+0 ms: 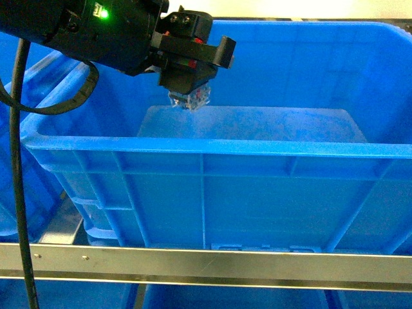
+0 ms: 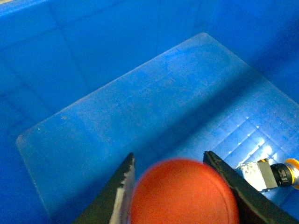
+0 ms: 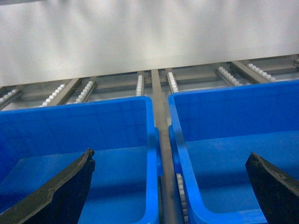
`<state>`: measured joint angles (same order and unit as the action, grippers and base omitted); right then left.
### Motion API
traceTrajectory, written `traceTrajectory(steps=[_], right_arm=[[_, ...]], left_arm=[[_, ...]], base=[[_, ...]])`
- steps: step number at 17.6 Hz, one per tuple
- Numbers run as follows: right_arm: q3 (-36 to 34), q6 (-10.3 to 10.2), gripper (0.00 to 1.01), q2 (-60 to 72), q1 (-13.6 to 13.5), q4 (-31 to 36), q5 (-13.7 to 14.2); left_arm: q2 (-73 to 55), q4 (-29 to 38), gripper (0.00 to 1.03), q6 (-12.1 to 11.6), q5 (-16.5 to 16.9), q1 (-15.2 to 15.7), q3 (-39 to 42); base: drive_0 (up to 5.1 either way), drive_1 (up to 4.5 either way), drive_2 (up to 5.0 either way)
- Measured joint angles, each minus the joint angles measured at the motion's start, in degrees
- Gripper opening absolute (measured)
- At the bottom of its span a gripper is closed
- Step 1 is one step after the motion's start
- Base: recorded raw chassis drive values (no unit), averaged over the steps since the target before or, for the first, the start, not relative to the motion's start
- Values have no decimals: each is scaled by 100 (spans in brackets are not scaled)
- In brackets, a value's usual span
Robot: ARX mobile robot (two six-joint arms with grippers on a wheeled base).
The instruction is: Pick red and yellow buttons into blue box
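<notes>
Head view: bright, even overhead light; blue box (image 1: 257,193) colour oversaturated, floor hazy pale with glare. Top edge blown out to white. Green indicator lamp (image 1: 102,11) on arm glows, slightly bloomed.

Left wrist view: red button (image 2: 184,192) badly blurred (too close to lens), edges soft. Bright glare patch on box floor beside yellow button (image 2: 271,173); dark diagonal shadow band across floor.

Right wrist view: grey wall (image 3: 149,37) streaked with soft vertical light bands; fingertips (image 3: 60,191) dark, silhouetted.
</notes>
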<state>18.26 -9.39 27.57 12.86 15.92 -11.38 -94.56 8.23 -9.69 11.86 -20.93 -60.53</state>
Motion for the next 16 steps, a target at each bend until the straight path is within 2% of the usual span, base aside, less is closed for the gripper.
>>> traceTrajectory(steps=[1,5,6,9,11,13,15,16], right_arm=[[0,0,98,0,0,0,0],[0,0,98,2,0,0,0],[0,2,98,2,0,-2,2],[0,0,98,2,0,0,0],[0,0,98,0,0,0,0],[0,0,98,2,0,0,0],[0,0,98,2,0,0,2],[0,2,98,2,0,0,0]], left_arm=[[0,155,52,-94,-98,2,83],[76,544,96,-127,-310,39,378],[210,632,99,-76,-297,48,461],[756,1032,98,236,-354,131,649],[1303,1084,98,387,-649,348,896],[1884,1460,98,481,-1294,522,1521],[2507,1749,98,555,-1740,619,2028],[2771,1808,98,638,-1862,693,2197]], base=[[0,0,0],[0,0,0],[0,0,0],[0,0,0],[0,0,0],[0,0,0],[0,0,0],[0,0,0]])
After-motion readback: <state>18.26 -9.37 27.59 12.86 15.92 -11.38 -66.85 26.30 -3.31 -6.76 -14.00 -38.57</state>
